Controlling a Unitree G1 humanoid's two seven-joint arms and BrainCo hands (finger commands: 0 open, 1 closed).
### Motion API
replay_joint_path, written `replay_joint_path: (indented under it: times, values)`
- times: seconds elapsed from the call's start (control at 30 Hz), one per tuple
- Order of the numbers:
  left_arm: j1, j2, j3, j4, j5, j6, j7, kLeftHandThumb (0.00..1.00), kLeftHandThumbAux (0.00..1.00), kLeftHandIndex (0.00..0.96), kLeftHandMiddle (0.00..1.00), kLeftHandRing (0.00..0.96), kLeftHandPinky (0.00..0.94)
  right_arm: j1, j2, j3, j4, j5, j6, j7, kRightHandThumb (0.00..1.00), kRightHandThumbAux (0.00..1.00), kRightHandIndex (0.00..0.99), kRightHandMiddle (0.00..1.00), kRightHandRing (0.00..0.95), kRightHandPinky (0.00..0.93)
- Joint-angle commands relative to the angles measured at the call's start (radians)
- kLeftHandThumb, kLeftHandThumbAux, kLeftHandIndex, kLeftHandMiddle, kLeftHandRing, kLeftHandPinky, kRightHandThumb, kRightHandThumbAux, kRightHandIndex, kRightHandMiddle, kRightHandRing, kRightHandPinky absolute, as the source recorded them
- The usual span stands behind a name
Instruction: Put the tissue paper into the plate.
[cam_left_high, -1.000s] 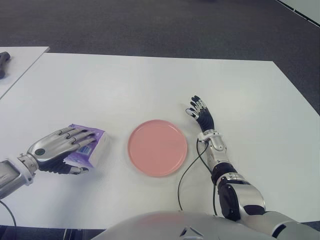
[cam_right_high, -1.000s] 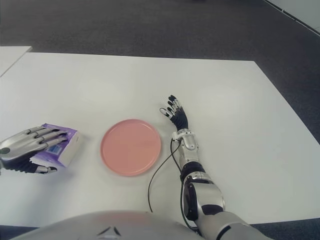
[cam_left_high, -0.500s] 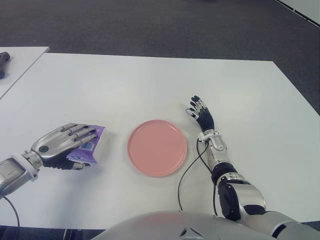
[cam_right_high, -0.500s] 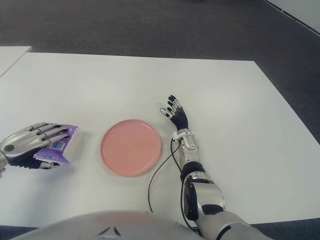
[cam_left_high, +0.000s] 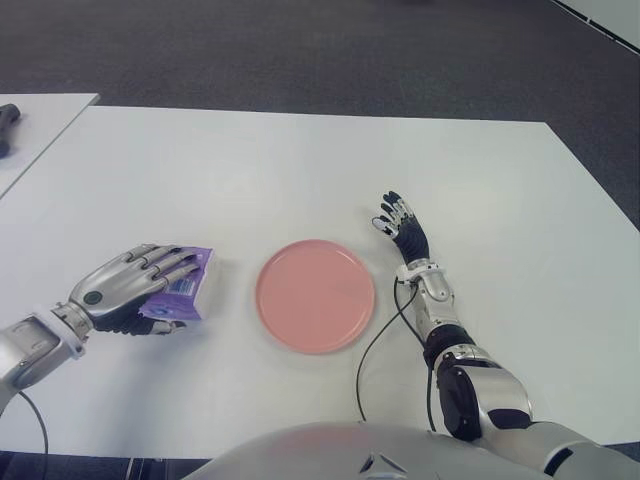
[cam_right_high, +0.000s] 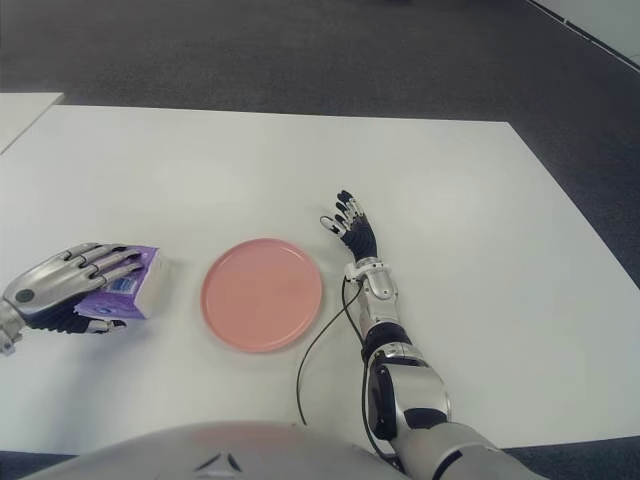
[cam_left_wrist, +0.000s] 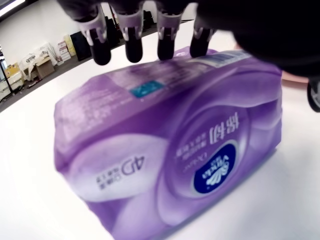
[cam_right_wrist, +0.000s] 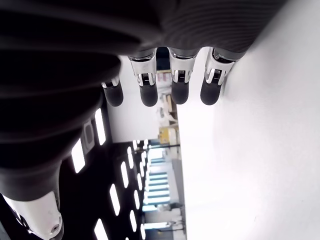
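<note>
Purple tissue pack (cam_left_high: 178, 290) under our open left hand (cam_left_high: 128, 291), left of pink plate (cam_left_high: 315, 295); clear table (cam_left_high: 300, 170) between. Right hand (cam_left_high: 400, 226) beside plate's right, fingers apart, empty; cable (cam_left_high: 372, 345) near rim.

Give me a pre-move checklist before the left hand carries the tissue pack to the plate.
1. Grip: left hand not closed around the purple tissue pack, fingers over its top: not ok.
2. Pack clear of the white table: no.
3. Pink plate empty: ok.
4. Path from pack to plate free of objects: ok.
5. Right hand open, on the plate's right side, outside its rim: ok.
6. Black cable near the plate's right edge, not across it: ok.
</note>
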Motion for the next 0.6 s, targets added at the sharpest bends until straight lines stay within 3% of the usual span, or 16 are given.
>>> replay_joint_path:
  times: [0.03,0.3,0.6]
  values:
    - [-0.03,0.011,-0.054,0.064,0.031,0.014,0.041,0.094,0.225,0.0,0.0,0.0,0.0,0.059,-0.003,-0.008,0.062,0.009,0.059,-0.006,0.098,0.707,0.0,0.0,0.0,0.0]
    - [-0.073,0.024,-0.114,0.12,0.047,0.04,0.11,0.094,0.248,0.0,0.0,0.0,0.0,0.058,-0.004,-0.009,0.064,0.009,0.058,-0.005,0.098,0.707,0.0,0.0,0.0,0.0]
    - [-0.168,0.007,-0.204,0.225,0.074,0.056,0.252,0.114,0.29,0.0,0.0,0.0,0.0,0.058,-0.007,-0.01,0.064,0.01,0.059,-0.003,0.098,0.707,0.0,0.0,0.0,0.0]
